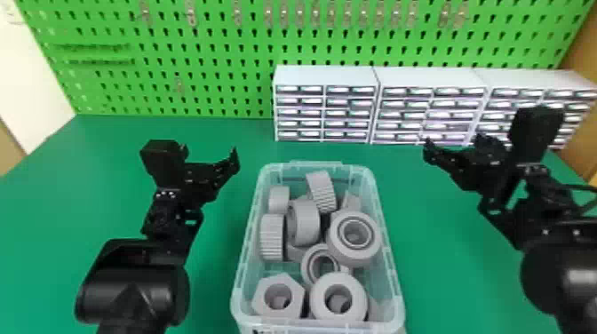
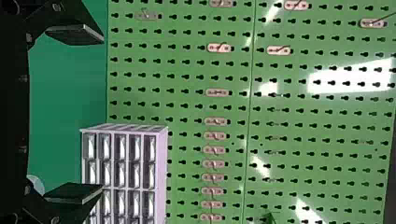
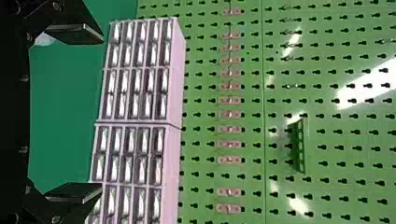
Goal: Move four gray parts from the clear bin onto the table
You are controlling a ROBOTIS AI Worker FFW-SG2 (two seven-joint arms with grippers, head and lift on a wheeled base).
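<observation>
Left of the bin and above the table (image 1: 213, 275), my left gripper (image 1: 208, 153) stands open; in the left wrist view the left gripper (image 2: 102, 114) has nothing between its widely parted fingers. My right gripper (image 1: 471, 133) is to the right of the bin, raised over the table; the right gripper (image 3: 102, 114) in its own wrist view is also open and holds nothing. The clear bin (image 1: 394, 284) stands at the front middle, with several gray parts inside: a hex nut (image 1: 262, 297), a thick ring (image 1: 320, 295), a large bearing-like ring (image 1: 355, 257) and ribbed gears (image 1: 272, 237) among them.
Behind the bin, white drawer cabinets (image 1: 326, 75) line the table's back from the middle to the right. A green pegboard (image 1: 213, 49) with small metal hooks rises along the back. Bare green table extends on both sides of the bin.
</observation>
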